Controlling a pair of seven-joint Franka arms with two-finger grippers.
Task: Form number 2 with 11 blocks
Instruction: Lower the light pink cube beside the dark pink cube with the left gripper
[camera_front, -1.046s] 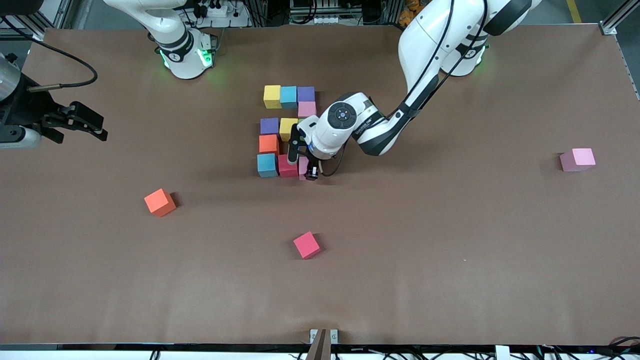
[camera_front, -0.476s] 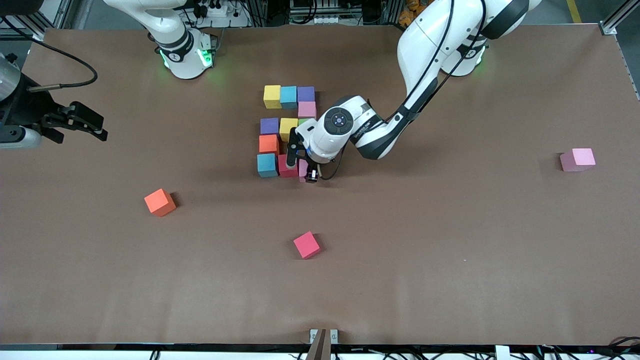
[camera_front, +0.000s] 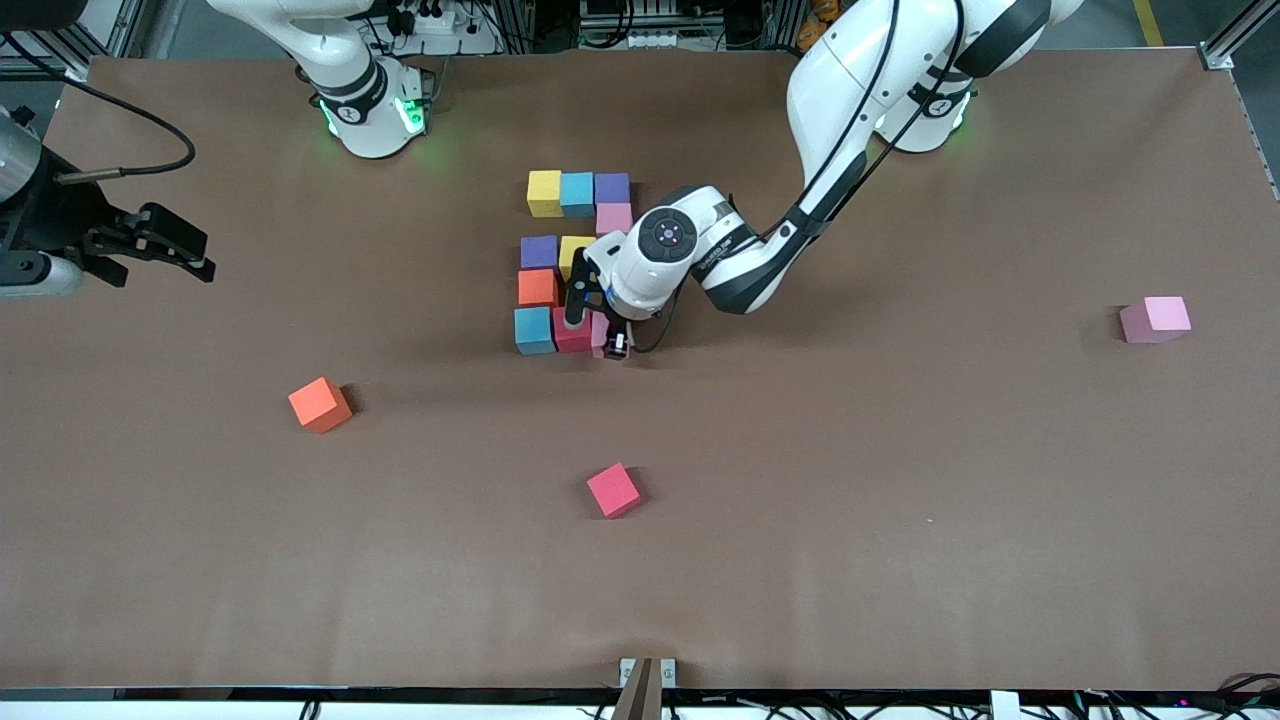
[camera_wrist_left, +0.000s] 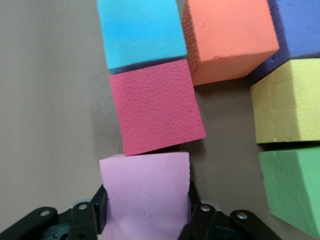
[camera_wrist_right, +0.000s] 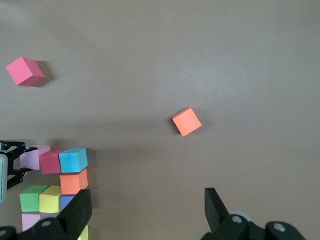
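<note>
The last step was in hand: the left hand (camera_wrist_left: 145, 220) was clamped on a pink block (camera_wrist_left: 145, 197) and had it down at the free end of the number 2 (camera_front: 565, 265)'s closing row, touching the crimson block (camera_wrist_left: 156, 106) just ahead of its fingertips. Next it probably needed squaring flush and letting go. The right hand (camera_wrist_right: 147, 210) waited with fingers spread over the worktop (camera_front: 900, 480), far off the digit.

The left hand (camera_front: 597, 334) hides most of the pink block (camera_wrist_left: 145, 192)
</note>
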